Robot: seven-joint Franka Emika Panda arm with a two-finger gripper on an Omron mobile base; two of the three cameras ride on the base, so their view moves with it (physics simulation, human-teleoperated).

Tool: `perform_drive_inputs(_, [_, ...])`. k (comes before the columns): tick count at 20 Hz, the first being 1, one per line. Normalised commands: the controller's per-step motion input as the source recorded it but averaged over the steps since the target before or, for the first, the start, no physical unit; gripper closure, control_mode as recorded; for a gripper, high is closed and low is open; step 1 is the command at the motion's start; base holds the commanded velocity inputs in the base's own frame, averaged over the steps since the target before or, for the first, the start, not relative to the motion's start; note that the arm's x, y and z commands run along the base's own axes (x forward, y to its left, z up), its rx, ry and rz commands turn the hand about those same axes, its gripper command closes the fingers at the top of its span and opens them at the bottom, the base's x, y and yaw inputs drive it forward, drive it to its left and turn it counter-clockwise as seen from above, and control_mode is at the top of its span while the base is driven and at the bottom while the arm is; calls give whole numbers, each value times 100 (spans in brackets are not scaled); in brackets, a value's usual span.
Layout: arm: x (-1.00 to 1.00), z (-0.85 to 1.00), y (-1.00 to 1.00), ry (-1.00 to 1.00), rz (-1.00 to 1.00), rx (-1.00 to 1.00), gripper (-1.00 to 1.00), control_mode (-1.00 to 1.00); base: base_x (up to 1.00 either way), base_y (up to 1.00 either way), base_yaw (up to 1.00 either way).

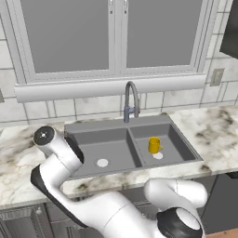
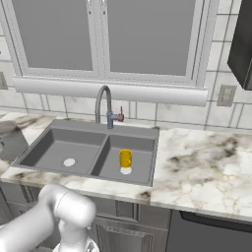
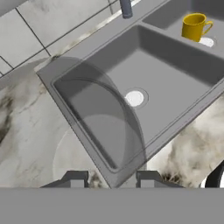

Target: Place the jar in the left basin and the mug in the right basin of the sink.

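So the mug (image 1: 155,145) is sitting upright in the right basin (image 1: 174,139) of the sink (image 1: 93,126), right by the drain. The gripper (image 3: 112,178) has its fingers clamped on the translucent jar (image 3: 98,127), which hangs over the sink's left rim with the left basin (image 3: 175,83) showing through it. The faucet (image 2: 104,103) stands behind the divider, marble counter (image 2: 206,162) all around.
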Motion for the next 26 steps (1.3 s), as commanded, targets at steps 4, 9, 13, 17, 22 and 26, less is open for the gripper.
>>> perform_drive_inputs(4, [0, 31, -61, -5, -17, 2, 100, -100, 0, 0, 0])
perform_drive_inputs(9, [0, 32, -55, -4, -16, 1, 100, -100, 0, 0, 0])
perform_drive_inputs(13, [0, 5, -46, 0, -14, 3, 100, -100, 0, 0, 0])
perform_drive_inputs(17, [0, 0, -54, 0, -15, 3, 100, -100, 0, 0, 0])
perform_drive_inputs(22, [3, -3, -58, 0, -14, 1, 100, -100, 0, 0, 0])
perform_drive_inputs(26, [14, -29, -49, 0, -11, 1, 100, -100, 0, 0, 0])
